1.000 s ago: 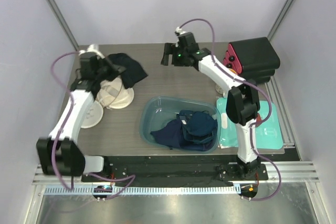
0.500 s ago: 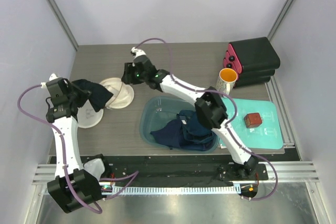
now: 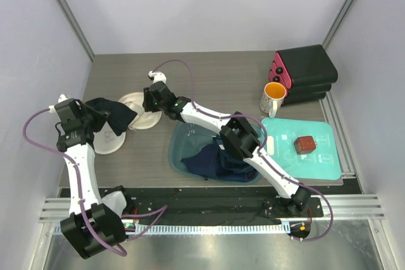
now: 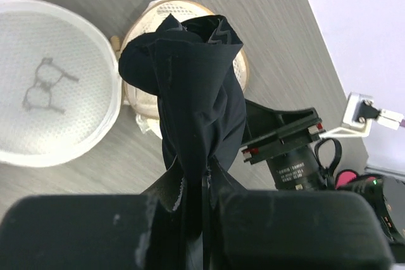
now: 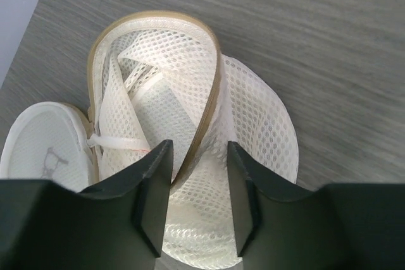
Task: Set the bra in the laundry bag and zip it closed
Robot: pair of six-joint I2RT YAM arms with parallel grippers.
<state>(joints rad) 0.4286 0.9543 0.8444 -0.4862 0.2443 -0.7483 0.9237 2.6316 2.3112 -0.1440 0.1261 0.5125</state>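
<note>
Swung right gripper (image 5: 197, 156) across from the middle of the table onto laundry bag (image 5: 250, 131) at left, jaws narrowing astride its open rim, not yet pinching; holding bra (image 4: 193, 93) clenched in left gripper (image 4: 205, 203) just left of bag mouth, ready for stuffing.

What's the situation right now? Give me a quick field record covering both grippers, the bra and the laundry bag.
left gripper: shut on the bra
bra: bunched, reaching from the fingers toward the bag's mouth, not inside
right gripper: jaws apart, straddling the tan rim of the bag's opening
laundry bag: on the table, unzipped, mouth open
emblem face: lying flat beside the open half
zip: not closed
nearby: tub of navy clothes
</note>
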